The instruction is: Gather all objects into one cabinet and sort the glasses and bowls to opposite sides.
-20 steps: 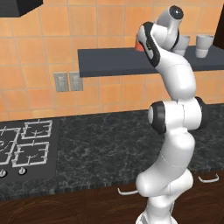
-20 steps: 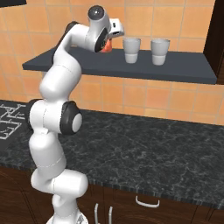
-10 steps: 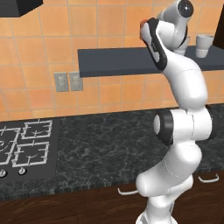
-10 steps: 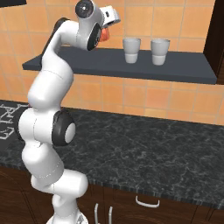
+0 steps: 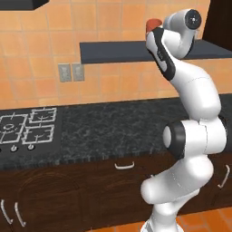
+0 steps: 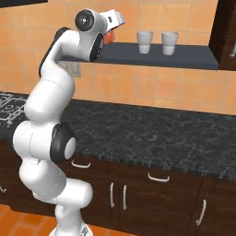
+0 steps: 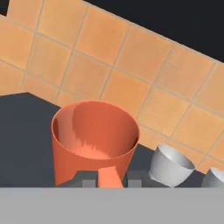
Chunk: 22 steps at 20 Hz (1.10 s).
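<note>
Now, from the left base view, the arm has reared higher than a moment ago, lifting the red-orange mug (image 5: 154, 23) just above the grey shelf (image 5: 113, 50). From the right, the gripper (image 6: 110, 28) carries it left of both cups (image 6: 144, 42). In the hand view the fingertips (image 7: 89, 183) straddle its handle; I judge it gripped, ready for transfer toward the cabinet (image 6: 227, 27).

Dark grey floating shelf (image 6: 184, 56) on orange tile wall, carrying 2 cups.
L to R in right base view: red-orange mug (image 7: 94, 140) at the arm's hand, then cream tumbler (image 6: 144, 42) & pale grey cup (image 6: 169, 43) upright, near each other, not touching.
</note>
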### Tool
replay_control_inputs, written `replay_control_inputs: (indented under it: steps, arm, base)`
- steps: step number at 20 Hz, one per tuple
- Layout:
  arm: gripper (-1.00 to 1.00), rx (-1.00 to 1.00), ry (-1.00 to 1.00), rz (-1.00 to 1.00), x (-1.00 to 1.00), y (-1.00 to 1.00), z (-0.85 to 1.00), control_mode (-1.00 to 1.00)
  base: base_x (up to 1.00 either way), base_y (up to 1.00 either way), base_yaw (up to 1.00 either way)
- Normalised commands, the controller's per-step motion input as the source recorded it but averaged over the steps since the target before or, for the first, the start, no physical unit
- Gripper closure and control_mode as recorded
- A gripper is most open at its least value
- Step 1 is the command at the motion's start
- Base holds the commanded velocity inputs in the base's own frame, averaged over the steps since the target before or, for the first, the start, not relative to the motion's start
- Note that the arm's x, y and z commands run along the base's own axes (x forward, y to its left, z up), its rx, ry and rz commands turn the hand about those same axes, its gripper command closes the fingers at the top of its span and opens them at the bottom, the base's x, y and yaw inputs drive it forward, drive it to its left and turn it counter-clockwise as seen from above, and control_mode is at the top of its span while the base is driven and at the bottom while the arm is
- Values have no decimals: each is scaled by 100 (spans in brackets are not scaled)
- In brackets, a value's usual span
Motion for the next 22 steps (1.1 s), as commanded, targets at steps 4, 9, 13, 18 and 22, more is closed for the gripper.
replay_control_inputs:
  steps: [4,9,13,18,22]
  arm:
    - [100,0,0,0,0,0,0,100]
    - [100,0,0,0,0,0,0,100]
    - [100,0,0,0,0,0,0,100]
    - [100,0,0,0,0,0,0,100]
    - [100,0,0,0,0,0,0,100]
  base:
    - [-69,1,0]
    - [-45,0,-1]
    - [-56,0,-1]
    - [-59,0,-13]
    - [-21,-22,-49]
